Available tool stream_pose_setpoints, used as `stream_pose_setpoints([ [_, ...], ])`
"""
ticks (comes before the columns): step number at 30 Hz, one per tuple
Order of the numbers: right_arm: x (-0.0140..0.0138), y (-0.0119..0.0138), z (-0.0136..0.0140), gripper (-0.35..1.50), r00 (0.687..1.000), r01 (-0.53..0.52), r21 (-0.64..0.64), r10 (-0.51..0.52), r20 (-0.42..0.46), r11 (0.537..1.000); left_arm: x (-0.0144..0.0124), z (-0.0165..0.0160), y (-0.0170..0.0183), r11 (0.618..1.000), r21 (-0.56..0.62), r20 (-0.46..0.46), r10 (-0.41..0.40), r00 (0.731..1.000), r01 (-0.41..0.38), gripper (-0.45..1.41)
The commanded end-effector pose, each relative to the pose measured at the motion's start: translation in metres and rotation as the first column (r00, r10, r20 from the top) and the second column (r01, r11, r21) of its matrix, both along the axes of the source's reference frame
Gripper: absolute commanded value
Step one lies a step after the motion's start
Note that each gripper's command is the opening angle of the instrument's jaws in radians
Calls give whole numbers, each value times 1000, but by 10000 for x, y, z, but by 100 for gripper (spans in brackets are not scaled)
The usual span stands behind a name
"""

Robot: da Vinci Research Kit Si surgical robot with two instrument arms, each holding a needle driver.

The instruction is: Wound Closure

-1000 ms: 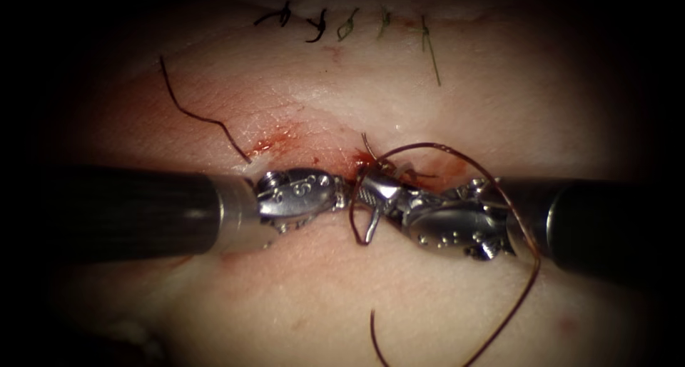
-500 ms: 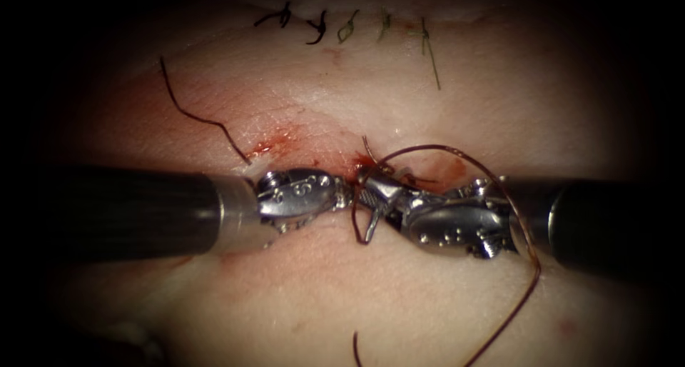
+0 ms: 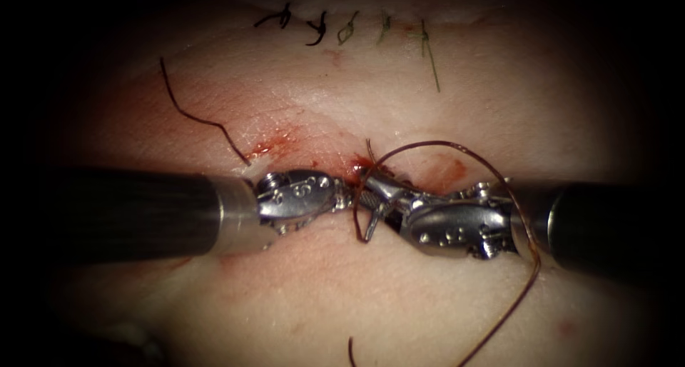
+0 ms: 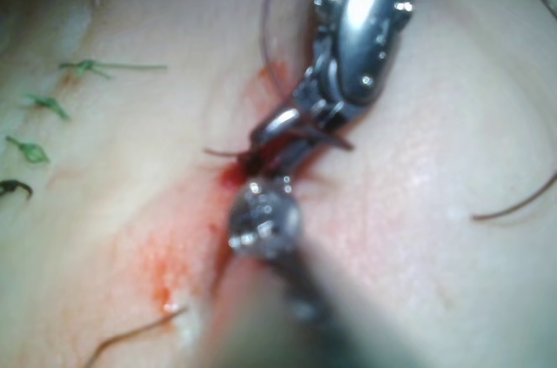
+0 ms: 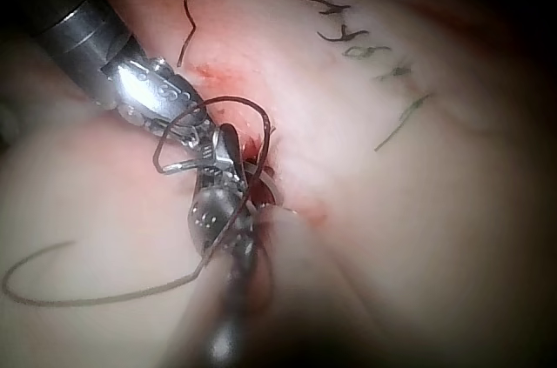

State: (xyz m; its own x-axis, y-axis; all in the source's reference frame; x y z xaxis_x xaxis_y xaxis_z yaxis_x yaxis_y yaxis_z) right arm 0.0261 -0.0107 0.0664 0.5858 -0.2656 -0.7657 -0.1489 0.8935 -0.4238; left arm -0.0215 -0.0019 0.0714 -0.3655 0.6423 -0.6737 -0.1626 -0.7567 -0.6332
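On the tissue (image 3: 399, 295) the two tools meet tip to tip over the cut (image 3: 357, 163), where red fluid (image 3: 446, 173) lies. My left tool (image 3: 345, 194) comes in from the left, its jaws shut on the dark red thread (image 3: 428, 144). That thread arcs over my right tool (image 3: 367, 206), wraps its shaft and trails off down and back to the left. The right tool's jaws stand open with nothing between them, both pointing left toward the left tool. A short thread end (image 3: 369, 150) sticks up from the cut just above them. The same tools show as the right tool (image 4: 278, 137) and the left tool (image 5: 187, 129).
A row of finished stitches (image 3: 314, 28), dark and green, sits at the far edge of the tissue. A loose cut piece of dark thread (image 3: 200, 117) lies left of the cut. A free thread tail (image 3: 349, 349) lies near the front edge.
The right tool has crept slightly up and left toward the left tool. The thread loop has risen a little, and the free tail at the front has slid down and left.
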Motion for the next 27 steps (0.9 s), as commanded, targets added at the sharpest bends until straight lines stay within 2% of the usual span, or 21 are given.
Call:
stream_pose_setpoints([
  [1, 6, -4, 6, -35, 1000, 1, 2, -1, -2, 1000, -5, 6, -4, 1000, 2, 0, 1, 1000, -1, 3],
  [7, 5, 2, 1, -35, 1000, -6, 7, 7, -2, 1000, -5, 6, -5, 1000, 2, -2, 2, 1000, -2, 3],
  [17, -4, 38, -31, -35, 1000, -30, -50, 30, 1, 998, -11, 5, -12, 1000, 7, 0, 15, 1000, -15, 3],
  [22, -8, 54, -34, -35, 1000, -26, -36, 25, -18, 999, -13, 6, -13, 1000, 7, 0, 16, 1000, -16, 3],
  [27, -15, 70, -28, -35, 996, -56, 51, 60, -66, 997, -13, 8, -14, 1000, 5, -2, 19, 1000, -19, 3],
])
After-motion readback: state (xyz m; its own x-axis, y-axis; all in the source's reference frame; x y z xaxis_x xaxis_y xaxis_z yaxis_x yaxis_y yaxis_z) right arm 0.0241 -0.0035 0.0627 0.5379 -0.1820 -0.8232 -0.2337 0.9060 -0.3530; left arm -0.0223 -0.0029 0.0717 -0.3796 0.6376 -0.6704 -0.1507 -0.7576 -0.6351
